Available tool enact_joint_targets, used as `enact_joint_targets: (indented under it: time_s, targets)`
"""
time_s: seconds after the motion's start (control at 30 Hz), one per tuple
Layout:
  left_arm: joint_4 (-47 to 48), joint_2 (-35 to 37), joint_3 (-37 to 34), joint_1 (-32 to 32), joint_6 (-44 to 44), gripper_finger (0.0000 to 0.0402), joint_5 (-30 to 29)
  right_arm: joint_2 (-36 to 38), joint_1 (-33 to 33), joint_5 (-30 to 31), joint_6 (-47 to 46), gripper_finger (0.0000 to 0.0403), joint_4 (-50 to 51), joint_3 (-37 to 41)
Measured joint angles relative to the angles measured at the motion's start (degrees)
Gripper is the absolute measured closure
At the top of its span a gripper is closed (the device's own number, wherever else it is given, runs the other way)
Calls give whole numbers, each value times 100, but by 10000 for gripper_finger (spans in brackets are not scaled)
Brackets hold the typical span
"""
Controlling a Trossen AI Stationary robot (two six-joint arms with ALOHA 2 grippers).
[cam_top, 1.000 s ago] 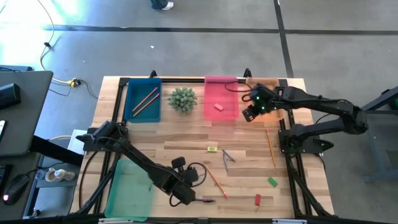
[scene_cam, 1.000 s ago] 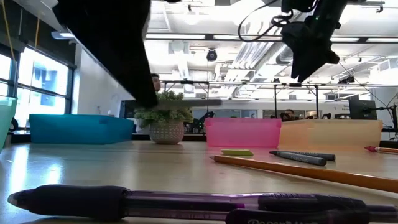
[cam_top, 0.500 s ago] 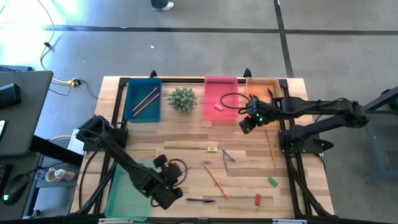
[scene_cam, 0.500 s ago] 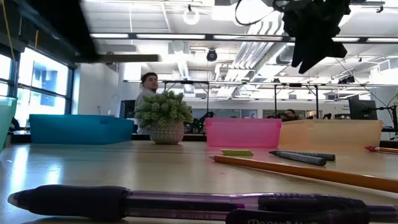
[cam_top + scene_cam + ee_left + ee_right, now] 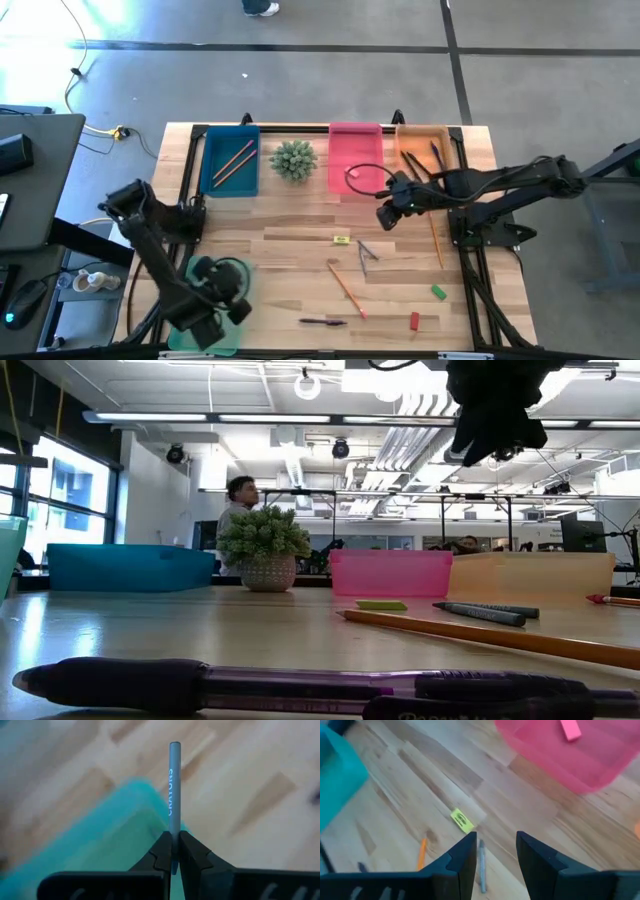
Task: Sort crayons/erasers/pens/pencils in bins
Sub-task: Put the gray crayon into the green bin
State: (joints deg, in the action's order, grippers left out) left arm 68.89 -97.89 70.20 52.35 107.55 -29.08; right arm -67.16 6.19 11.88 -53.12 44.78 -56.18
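My left gripper (image 5: 228, 305) hangs over the near end of the light green bin (image 5: 200, 290) at the table's near left, shut on a grey crayon (image 5: 174, 785) printed "CRAYONS". My right gripper (image 5: 383, 218) hovers open above the table, just near of the pink bin (image 5: 355, 160). Below its fingers (image 5: 495, 837) lie a yellow eraser (image 5: 462, 821), a grey crayon (image 5: 481, 862) and an orange pencil (image 5: 421, 852), all flat on the wood. A dark pen (image 5: 322, 322) lies near the front edge. My left gripper pinches the crayon's near end (image 5: 173, 827) between its two fingers. The crayon runs straight out along the line of the fingers, its free end (image 5: 174, 745) past the green bin's corner (image 5: 145, 790). It is lifted clear of bin and table.
The blue bin (image 5: 228, 160) at the far left holds pencils, the orange bin (image 5: 422, 150) at the far right holds dark pens, and a spiky plant (image 5: 293, 158) stands between blue and pink. A pencil (image 5: 435, 235), a green eraser (image 5: 438, 292) and a red eraser (image 5: 414, 320) lie at the right.
My left gripper has swung from beside the pen toward the table's left edge, rolling as it went, and now hangs over the green bin with the crayon. My right gripper has come away from the orange bin toward the table's middle, still open.
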Motion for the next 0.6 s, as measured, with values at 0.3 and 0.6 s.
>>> enact_joint_targets:
  time_s: [0.3,0.6]
  targets:
    - [-117,-15,-347,988,2099,401,521,-558,-2,-153,0,272,-112,0]
    - [-357,-18,-675,1160,2144,401,1246,-1040,130,-441,-96,272,-176,0]
